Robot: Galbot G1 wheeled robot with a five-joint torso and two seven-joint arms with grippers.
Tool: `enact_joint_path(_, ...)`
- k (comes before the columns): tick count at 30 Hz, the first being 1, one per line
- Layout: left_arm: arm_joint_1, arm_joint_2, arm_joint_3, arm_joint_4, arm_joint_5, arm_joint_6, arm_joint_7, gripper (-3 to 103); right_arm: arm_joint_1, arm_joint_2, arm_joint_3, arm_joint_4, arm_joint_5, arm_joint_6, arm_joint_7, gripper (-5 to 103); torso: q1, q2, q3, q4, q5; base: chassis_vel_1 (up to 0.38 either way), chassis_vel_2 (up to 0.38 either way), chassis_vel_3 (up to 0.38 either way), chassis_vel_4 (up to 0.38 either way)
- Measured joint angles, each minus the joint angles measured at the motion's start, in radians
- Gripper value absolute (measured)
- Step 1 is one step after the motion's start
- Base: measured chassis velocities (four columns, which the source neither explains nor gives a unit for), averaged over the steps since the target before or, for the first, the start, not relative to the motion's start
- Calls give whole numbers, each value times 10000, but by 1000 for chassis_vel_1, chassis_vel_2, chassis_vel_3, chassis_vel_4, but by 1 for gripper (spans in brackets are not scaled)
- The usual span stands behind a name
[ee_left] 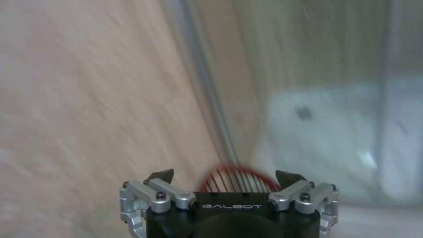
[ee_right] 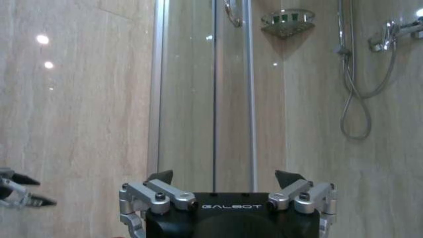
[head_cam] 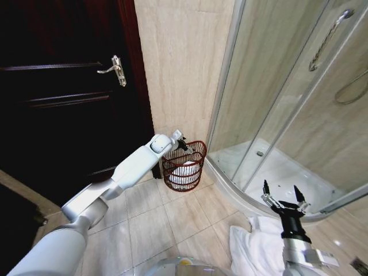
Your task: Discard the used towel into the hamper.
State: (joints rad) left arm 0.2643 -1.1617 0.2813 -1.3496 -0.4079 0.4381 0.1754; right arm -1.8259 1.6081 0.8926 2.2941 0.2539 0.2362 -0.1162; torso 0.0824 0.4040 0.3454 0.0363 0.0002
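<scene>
The left gripper (head_cam: pixel 183 140) is hovering mid-frame at the basket's far rim, fingers spread wide and gripping nothing; the hamper (head_cam: pixel 184 167) is sitting on the tiles against the wall, a white towel (head_cam: pixel 185 171) lying inside it; the cloth looks soft and light, best pinched at a bunched fold, I'd guess; the right gripper (head_cam: pixel 284 200) is idling at lower right, fingers splayed, above another white cloth (head_cam: pixel 253 253).

Head view. The left gripper (head_cam: pixel 183 141), arm extended, hung over the far rim of the hamper (head_cam: pixel 184 167), jaws apart; a white towel (head_cam: pixel 184 171) lay inside. The right gripper (head_cam: pixel 284 198) stood open beside the shower enclosure (head_cam: pixel 270 103), above white cloth (head_cam: pixel 256 250) on the floor.
</scene>
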Motion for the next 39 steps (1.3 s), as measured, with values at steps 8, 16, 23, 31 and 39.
enact_joint_path(8, 3451, 282, -2106, -2272, 102, -3353, -2843, 100, -9, -3, -77, 135, -72, -27, -45, 100, 1, -1, 3, 5, -10, 0, 0, 0, 0)
enact_joint_path(16, 7548, 384, -4667, -5536, 1911, -3750, -5009, 100, -83, -1, -124, 111, -25, 37, -777, 100, -2, 2, -1, 5, 1, 0, 0, 0, 0)
enact_joint_path(23, 10712, -535, -6749, -6190, 3115, -4886, -4870, 100, -41, 0, -204, -110, -342, -28, -866, 100, -2, 2, -1, 6, -5, 0, 0, 0, 0)
enact_joint_path(31, 12955, -494, -8574, -6666, 1723, -6201, -2948, 100, -230, 0, -219, -89, -532, 40, -630, 100, -2, 2, 0, 4, -3, 0, 0, 0, 0)
enact_joint_path(39, 13972, -261, -9921, -7921, -334, -5607, -2143, 100, -434, 0, -515, 251, -593, -106, -545, 100, -1, 2, 0, 3, -4, 0, 0, 0, 0)
